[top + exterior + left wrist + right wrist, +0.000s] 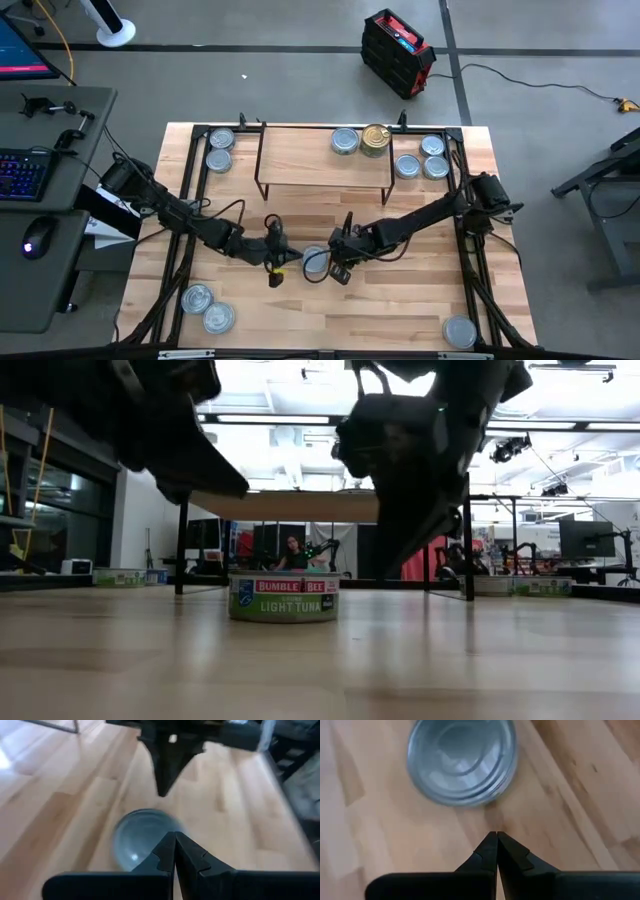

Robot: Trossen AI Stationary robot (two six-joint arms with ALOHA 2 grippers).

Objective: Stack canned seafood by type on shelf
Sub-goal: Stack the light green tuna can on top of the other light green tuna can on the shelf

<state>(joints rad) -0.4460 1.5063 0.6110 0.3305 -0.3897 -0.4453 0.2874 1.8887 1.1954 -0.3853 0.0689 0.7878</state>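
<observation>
A: Where did the flat round silver-lidded tuna tin (315,262) sit?

B: On the light wooden tabletop (400,310), in front of the low light-wood shelf on black wire legs (325,160), between both arms and touched by neither.

A: And the pincers?

B: The left gripper (175,851) had its fingers pressed together, empty, just beside the tin. The right gripper (497,851) was likewise closed and empty.

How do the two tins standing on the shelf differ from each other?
On the shelf, the left tin has a silver lid, while the right tin is gold-coloured. The gold one appears taller. Both are round and upright, and they seem to touch each other.
</observation>
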